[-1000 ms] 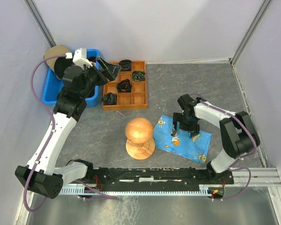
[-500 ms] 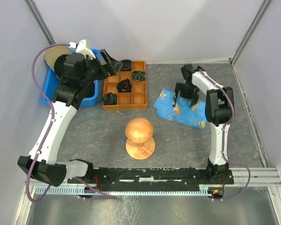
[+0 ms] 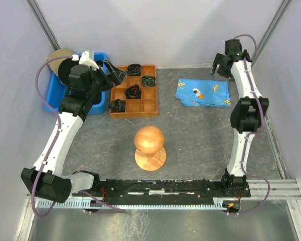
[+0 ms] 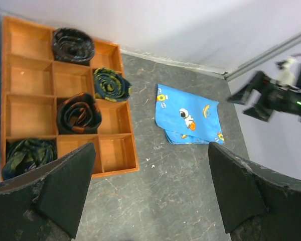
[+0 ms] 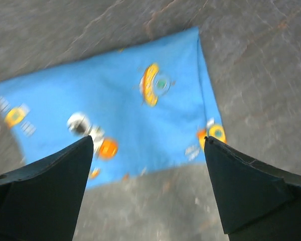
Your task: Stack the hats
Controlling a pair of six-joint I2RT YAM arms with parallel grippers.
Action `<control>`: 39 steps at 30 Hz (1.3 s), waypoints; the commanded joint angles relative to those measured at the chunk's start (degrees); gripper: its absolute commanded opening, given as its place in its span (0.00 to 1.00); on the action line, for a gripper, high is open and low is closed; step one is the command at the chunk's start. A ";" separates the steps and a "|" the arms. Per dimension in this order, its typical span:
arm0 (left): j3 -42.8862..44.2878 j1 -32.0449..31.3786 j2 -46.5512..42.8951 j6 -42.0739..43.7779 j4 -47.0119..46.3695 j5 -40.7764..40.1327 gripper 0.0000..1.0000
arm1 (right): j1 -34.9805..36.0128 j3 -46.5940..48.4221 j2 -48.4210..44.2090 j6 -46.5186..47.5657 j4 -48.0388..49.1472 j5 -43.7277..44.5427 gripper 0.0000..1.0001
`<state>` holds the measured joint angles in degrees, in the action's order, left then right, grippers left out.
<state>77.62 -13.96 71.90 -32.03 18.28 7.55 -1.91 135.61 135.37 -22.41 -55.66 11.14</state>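
Right fingers [image 3: 220, 70], spread, have dragged the blue cartoon-print cloth [image 3: 202, 93] clear and dropped it beneath them. Left fingers [image 3: 118, 75], also spread, hover with the tan fabric cap [image 3: 57, 56] to their left, unstacked in a blue plastic bin [image 3: 52, 100].

Your left gripper [image 4: 150, 165] shows its two black fingers [image 4: 65, 188] spread wide at the bottom edge, with nothing between them, above the grey mottled tabletop [image 4: 180, 201]. On the left lies the orange wooden divided tray [image 4: 21, 75], with four dark coiled fabric bundles [image 4: 79, 113], each in its own compartment. Right of the tray and apart from it, you see the folded blue cartoon-print cloth [image 4: 188, 115] lying flat on the tabletop. At far right, near the white wall [image 4: 190, 25], the black end of the right arm [image 4: 278, 95] appears blurred.
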 commanded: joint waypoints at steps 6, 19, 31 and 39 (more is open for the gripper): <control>-1.44 0.00 -3.55 2.18 4.98 3.14 0.98 | 4.58 -29.05 -33.49 -2.82 12.76 -14.20 0.99; -20.61 -16.71 -20.99 -9.63 18.37 -3.69 0.90 | 17.79 -55.07 -59.40 -10.38 11.34 -28.10 0.86; -30.61 -29.64 -27.30 -15.44 20.75 -6.64 0.86 | 23.56 -65.48 -69.33 -13.85 2.03 -26.43 0.79; -31.95 -30.24 -30.37 -19.46 26.03 -11.86 0.85 | 28.02 -72.96 -70.65 -19.81 2.24 -28.81 0.64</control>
<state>46.57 -43.88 42.37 -48.21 35.73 1.39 23.33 65.63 66.43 -38.09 -53.84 -16.62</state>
